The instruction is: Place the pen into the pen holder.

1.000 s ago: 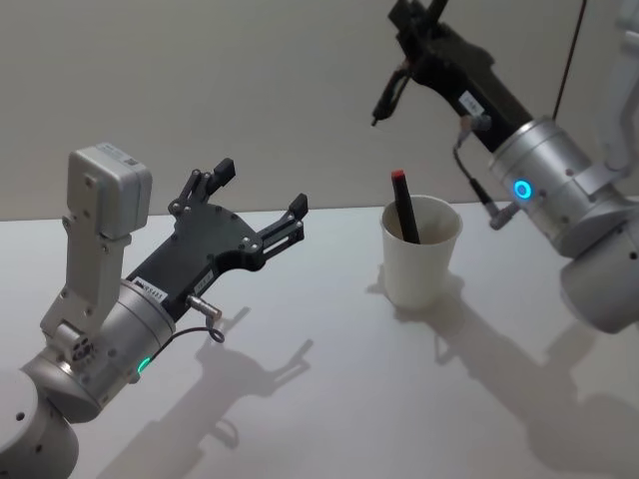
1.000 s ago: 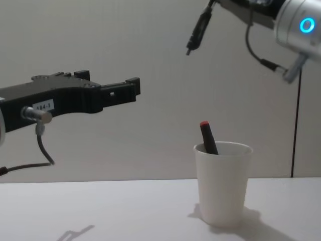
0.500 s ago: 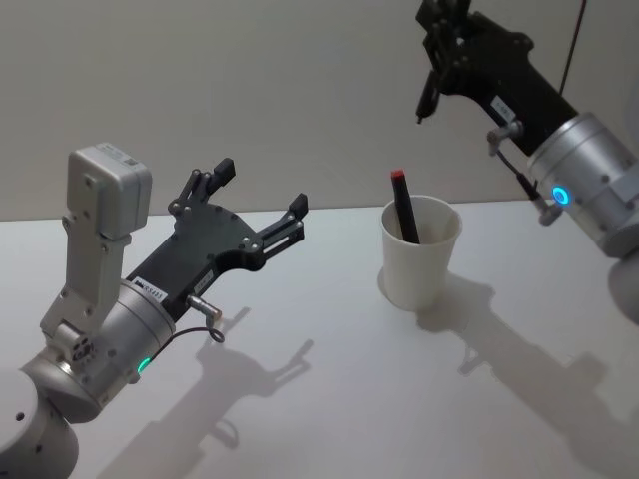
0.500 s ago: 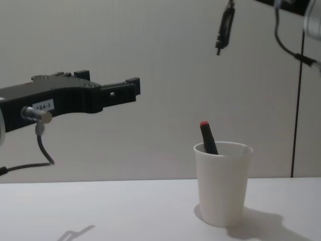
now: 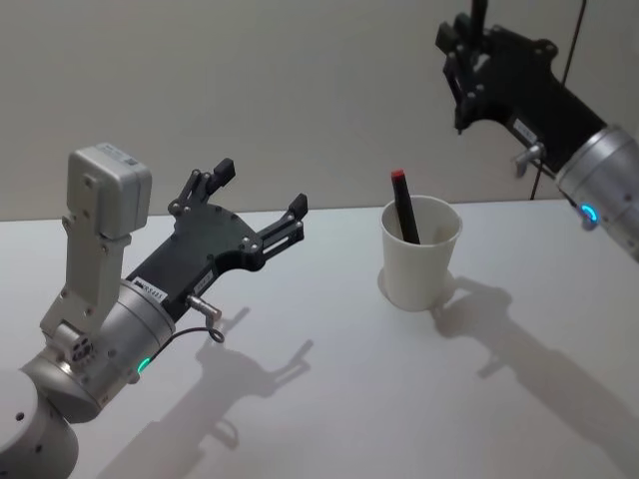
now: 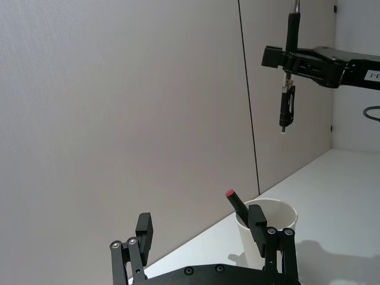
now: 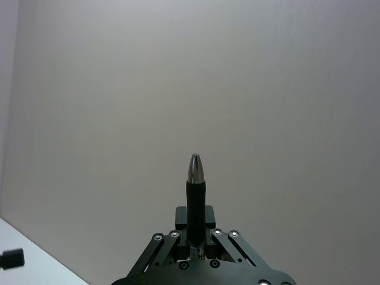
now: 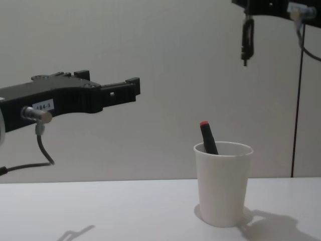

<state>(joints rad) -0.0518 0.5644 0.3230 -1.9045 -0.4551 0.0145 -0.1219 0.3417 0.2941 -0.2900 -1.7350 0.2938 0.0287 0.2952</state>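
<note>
A black pen (image 8: pixel 246 39) with a silver tip (image 7: pixel 196 169) hangs upright, high in the air, with my right gripper (image 5: pixel 465 62) shut on its middle. It is above and to the right of the pen holder (image 5: pixel 420 254), a white paper cup on the white table (image 5: pixel 349 399). A second pen with a red cap (image 5: pixel 402 205) leans inside the cup (image 8: pixel 222 183). In the left wrist view the held pen (image 6: pixel 287 104) hangs over the cup (image 6: pixel 270 222). My left gripper (image 5: pixel 260 188) hovers open and empty to the cup's left.
A plain wall rises right behind the table, with a thin dark vertical line (image 8: pixel 297 100) on it at the right. The left arm's body (image 5: pixel 100 329) fills the near left. Bare tabletop lies in front of the cup.
My right gripper has carried the black pen to the right and turned it from slanted to upright. The cup, the red-capped pen and my left arm have not moved.
</note>
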